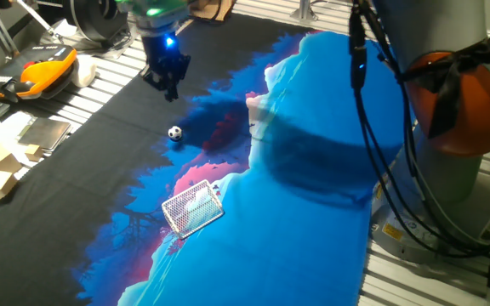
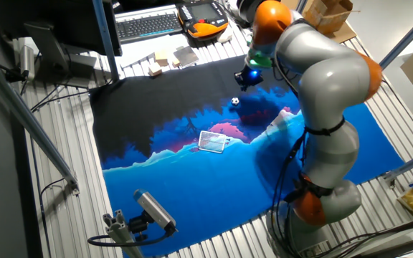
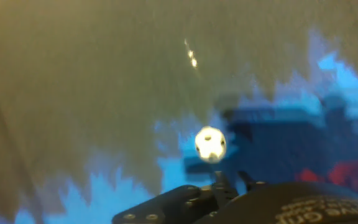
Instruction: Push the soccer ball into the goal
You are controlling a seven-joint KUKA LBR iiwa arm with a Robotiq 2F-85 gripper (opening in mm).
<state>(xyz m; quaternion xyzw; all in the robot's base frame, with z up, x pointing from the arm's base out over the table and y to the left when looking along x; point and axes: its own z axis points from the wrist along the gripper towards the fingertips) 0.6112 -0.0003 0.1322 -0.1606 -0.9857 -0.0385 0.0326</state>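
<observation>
Plainly, the tiny white-and-black soccer ball (image 1: 174, 133) sits free on the cloth-covered counter (image 1: 330, 212), between the black two-finger tool (image 1: 167, 82) — fingers apparently clenched, empty — and the white mesh goal (image 1: 192, 206). Light and rolly — nudge its far side gently.

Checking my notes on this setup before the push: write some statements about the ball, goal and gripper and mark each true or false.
1. The soccer ball lies inside the goal. False: it rests on the cloth, well apart from it.
2. The gripper holds nothing. True.
3. The ball lies between the gripper and the goal. True.
4. The goal stands on the bare metal table. False: it sits on the blue and pink part of the cloth.
5. An orange handheld device lies off the cloth. True.
</observation>
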